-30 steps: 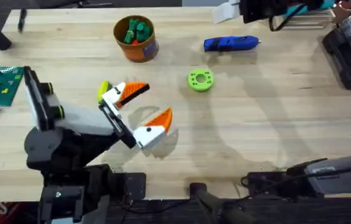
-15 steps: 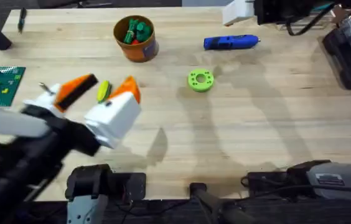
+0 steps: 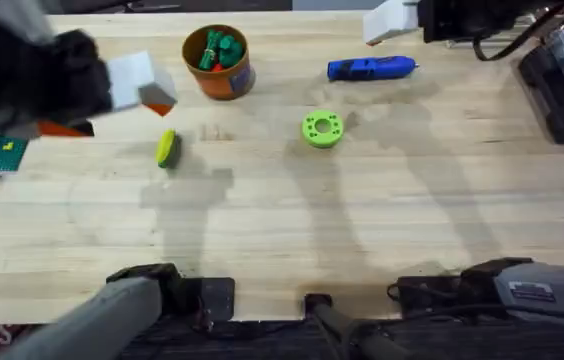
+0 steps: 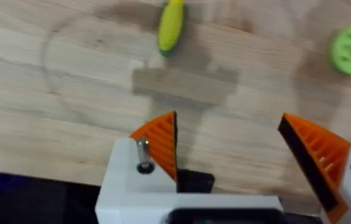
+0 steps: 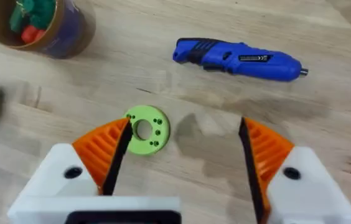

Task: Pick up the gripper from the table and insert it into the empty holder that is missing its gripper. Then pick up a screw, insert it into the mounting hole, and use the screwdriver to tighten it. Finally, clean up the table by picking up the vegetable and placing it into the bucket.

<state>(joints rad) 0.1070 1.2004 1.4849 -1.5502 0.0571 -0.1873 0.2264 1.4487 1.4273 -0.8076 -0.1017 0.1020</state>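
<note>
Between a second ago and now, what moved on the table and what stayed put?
The left gripper, open and empty, swung up from over the vegetable to the table's far left. The vegetable, bucket, green disc and screwdriver stayed put.

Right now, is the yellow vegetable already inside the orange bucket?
No, the vegetable lies on the bare table, apart from the bucket.

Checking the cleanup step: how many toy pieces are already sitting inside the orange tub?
3 visible, more may be hidden beneath: in the small round orange tub, two green toy pieces lie toward the far side and one red piece sits beside them.
</note>
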